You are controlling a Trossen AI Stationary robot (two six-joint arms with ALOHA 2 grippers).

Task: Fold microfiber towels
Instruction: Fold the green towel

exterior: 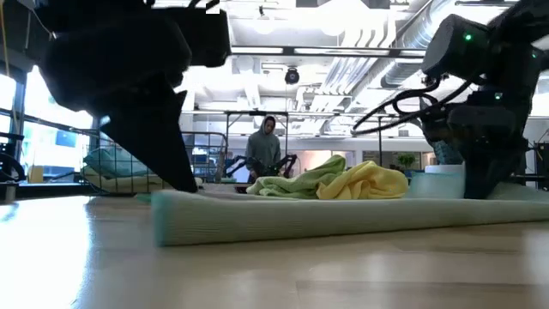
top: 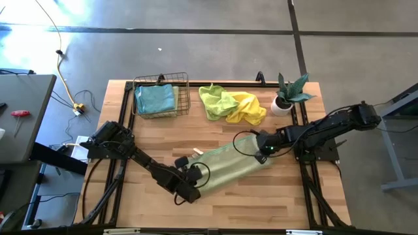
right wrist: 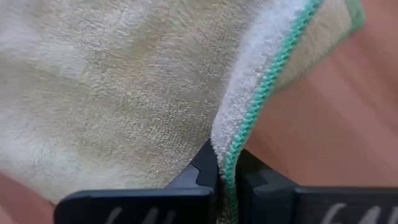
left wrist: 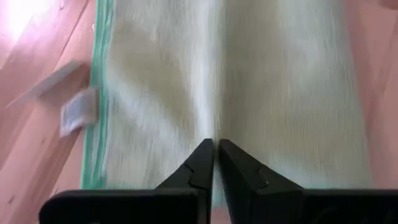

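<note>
On my wooden table (top: 157,143), concrete floor around, both grippers pinch the pale green towel (top: 228,164): left gripper (top: 193,188) and right gripper (top: 264,149) at opposite ends; basket (top: 184,98), plant (top: 287,94) behind.

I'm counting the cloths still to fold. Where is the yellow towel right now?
In the high view the yellow towel lies crumpled at the table's far edge, against the lime green towel, between the wire basket and the potted plant.
</note>
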